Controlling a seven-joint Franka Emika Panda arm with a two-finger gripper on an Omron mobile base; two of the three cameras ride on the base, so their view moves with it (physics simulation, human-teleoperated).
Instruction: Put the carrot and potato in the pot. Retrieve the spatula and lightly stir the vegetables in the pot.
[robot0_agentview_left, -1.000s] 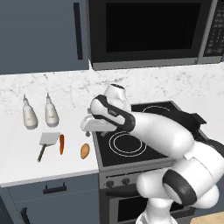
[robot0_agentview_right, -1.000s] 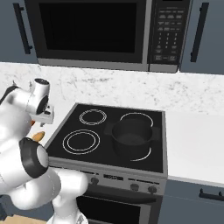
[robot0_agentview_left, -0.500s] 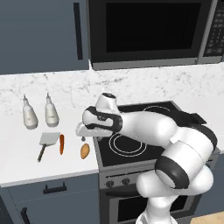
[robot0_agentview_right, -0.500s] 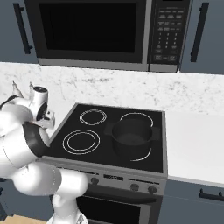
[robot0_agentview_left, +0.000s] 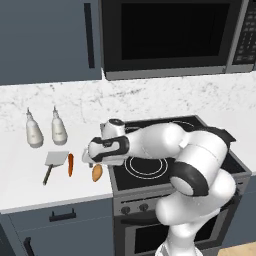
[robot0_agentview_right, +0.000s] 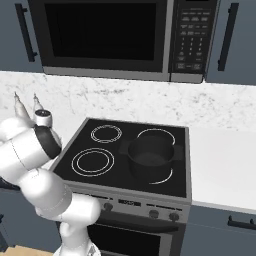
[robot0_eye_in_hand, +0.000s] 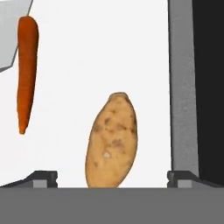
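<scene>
On the white tabletop (robot0_agentview_left: 20, 180) left of the stove (robot0_agentview_left: 200, 150), two white bottles (robot0_agentview_left: 34, 131) stand near the back wall. In front of them, toward the front edge, the spatula (robot0_agentview_left: 52, 164) lies flat with its grey blade away from the edge. Just beside it to the right lies the carrot (robot0_agentview_left: 70, 164), touching the blade. Next comes the potato (robot0_agentview_left: 97, 172), close to the stove's left edge. The end effector (robot0_agentview_left: 95, 159) hangs directly over the potato, spread wide: in the hand view its two fingertips (robot0_eye_in_hand: 43, 177) stand well apart on either side of the potato (robot0_eye_in_hand: 112, 142), holding nothing. The carrot (robot0_eye_in_hand: 26, 70) lies apart from it. The pot (robot0_agentview_right: 151, 152) sits on the front right burner.
</scene>
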